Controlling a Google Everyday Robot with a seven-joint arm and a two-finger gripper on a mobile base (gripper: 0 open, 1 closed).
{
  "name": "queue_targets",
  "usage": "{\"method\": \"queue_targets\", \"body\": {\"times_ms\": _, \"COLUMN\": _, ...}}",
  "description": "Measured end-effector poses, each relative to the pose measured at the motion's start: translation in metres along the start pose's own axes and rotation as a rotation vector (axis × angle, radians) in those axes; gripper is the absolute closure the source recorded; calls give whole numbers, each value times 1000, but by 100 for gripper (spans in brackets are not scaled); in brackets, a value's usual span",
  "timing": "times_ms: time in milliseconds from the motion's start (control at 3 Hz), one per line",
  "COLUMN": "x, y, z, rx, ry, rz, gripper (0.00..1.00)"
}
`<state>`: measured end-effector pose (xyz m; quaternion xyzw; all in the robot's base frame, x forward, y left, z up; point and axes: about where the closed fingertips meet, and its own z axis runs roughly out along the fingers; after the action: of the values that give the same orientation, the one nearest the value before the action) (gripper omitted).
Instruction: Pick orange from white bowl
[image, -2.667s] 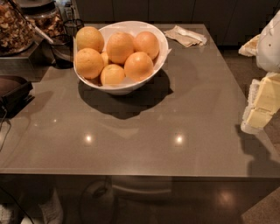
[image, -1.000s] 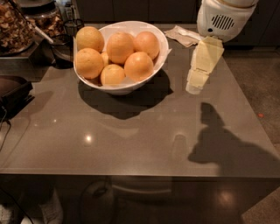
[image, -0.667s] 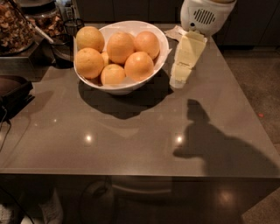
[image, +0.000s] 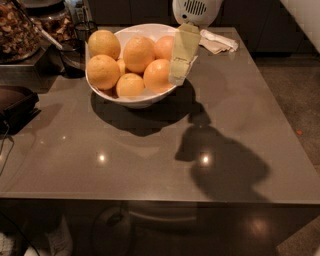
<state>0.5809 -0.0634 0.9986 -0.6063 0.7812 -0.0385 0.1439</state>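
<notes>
My pale cream claw (image: 178, 75) hangs below its round white housing (image: 196, 10) at the far edge of the smooth grey-brown table (image: 150, 165). It slants down and to the left over the right rim of the wide, glossy white ceramic bowl (image: 145, 102). From here the claw shows as one flat slab, so I cannot tell how far open it is or whether it has hold of anything. Its tip lies in front of the right edge of the large round dimpled orange fruit (image: 156, 75), which sits at the near right of the bowl. Whether the two touch I cannot tell. Other oranges are heaped to the left of that fruit and beyond it, the highest at the far left (image: 104, 44). The bowl stands on the far part of the table, left of the middle. A crumpled white napkin (image: 219, 41) lies on the table just right of my housing. My dark shadow (image: 220, 165) falls on the table nearer than the bowl and to its right.
</notes>
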Motion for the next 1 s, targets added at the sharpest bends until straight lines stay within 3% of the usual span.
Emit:
{"method": "queue_targets", "body": {"times_ms": 333, "x": -8, "y": -5, "z": -1, "rx": 24, "ry": -29, "rz": -2, "gripper": 0}}
{"method": "queue_targets", "body": {"times_ms": 1000, "x": -59, "y": -31, "z": 1, "rx": -3, "ry": -150, "rz": 75, "gripper": 0}}
